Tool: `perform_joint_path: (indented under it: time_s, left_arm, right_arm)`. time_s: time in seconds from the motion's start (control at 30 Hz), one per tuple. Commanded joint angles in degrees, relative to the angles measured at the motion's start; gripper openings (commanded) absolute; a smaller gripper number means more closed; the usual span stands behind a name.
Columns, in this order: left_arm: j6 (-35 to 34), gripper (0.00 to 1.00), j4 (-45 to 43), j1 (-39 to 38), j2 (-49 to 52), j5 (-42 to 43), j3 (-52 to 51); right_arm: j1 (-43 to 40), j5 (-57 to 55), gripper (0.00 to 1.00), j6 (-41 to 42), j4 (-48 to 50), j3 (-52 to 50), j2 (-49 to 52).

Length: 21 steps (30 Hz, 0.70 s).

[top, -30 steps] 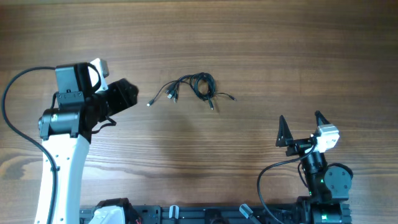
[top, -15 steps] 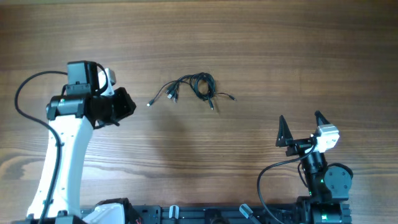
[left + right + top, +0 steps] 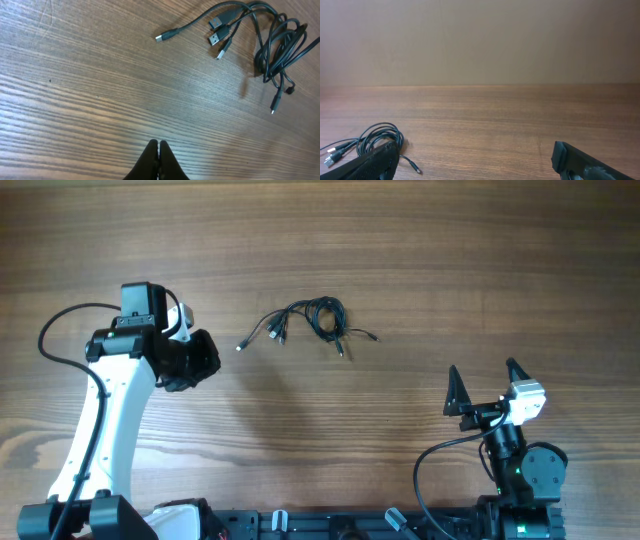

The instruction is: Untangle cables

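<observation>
Wooden table (image 3: 420, 250), two arms.

Cables (image 3: 312, 320): one tangled bunch, centre of table toward the far side. Coiled loops sit at the bunch's right. Four plug ends (image 3: 218, 39) fan out to the left; the leftmost plug (image 3: 241, 346) is silver-tipped and lies a bit apart from the other three. Two thin tails w/ small plugs trail from the coil to the right and near side. All flat on the wood, nothing gripping them.

L gripper (image 3: 205, 360): left of the bunch and apart from it. Nearest the silver-tipped plug, not touching. Wrist cam: fingertips (image 3: 150, 156) pressed together, nothing between them, over bare wood. Cables are in the upper right of that view.

R gripper (image 3: 482, 368): near-right part of table, close to its own base, well apart from the cables. Fingers spread wide, empty. Its wrist cam looks low across the table. Coil shows at the left edge of that view, just beyond the left finger; plain wall (image 3: 480, 40) behind.
</observation>
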State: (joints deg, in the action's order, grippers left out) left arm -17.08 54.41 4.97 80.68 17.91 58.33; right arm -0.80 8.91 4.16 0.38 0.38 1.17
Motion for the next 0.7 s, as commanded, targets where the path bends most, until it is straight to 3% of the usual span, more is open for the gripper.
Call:
perform_joint_path:
  time_s: [0.0, 0.1, 0.17, 0.37, 0.43, 0.47, 0.67]
  left_arm:
    - [0.09, 0.13, -0.94, 0.00, 0.46, 0.11, -1.88]
    - [0.09, 0.42, -1.05, 0.02, 0.79, 0.09, -2.10]
    - [0.09, 0.71, -1.60, 0.02, 0.79, 0.07, -2.10]
    - [0.07, 0.67, -2.49, 0.02, 0.87, 0.09, -2.10]
    - [0.09, 0.85, -2.47, 0.02, 0.87, 0.07, -2.10]
    - [0.09, 0.89, -2.49, 0.00, 0.87, 0.07, -2.10]
    - [0.09, 0.92, -2.51, 0.02, 0.87, -0.09, -2.10]
  right_arm:
    - [0.46, -0.57, 1.00, -1.03, 0.17, -0.09, -0.37]
    - [0.46, -0.57, 1.00, -1.01, 0.17, -0.09, -0.37]
    - [0.46, -0.57, 1.00, -1.03, 0.17, -0.09, -0.37]
    - [0.46, -0.57, 1.00, -1.01, 0.15, -0.09, -0.37]
    - [0.46, -0.57, 1.00, -1.01, 0.17, -0.09, -0.37]
    - [0.46, -0.57, 1.00, -0.98, 0.17, -0.09, -0.37]
    - [0.46, -0.57, 1.00, -1.03, 0.17, -0.09, -0.37]
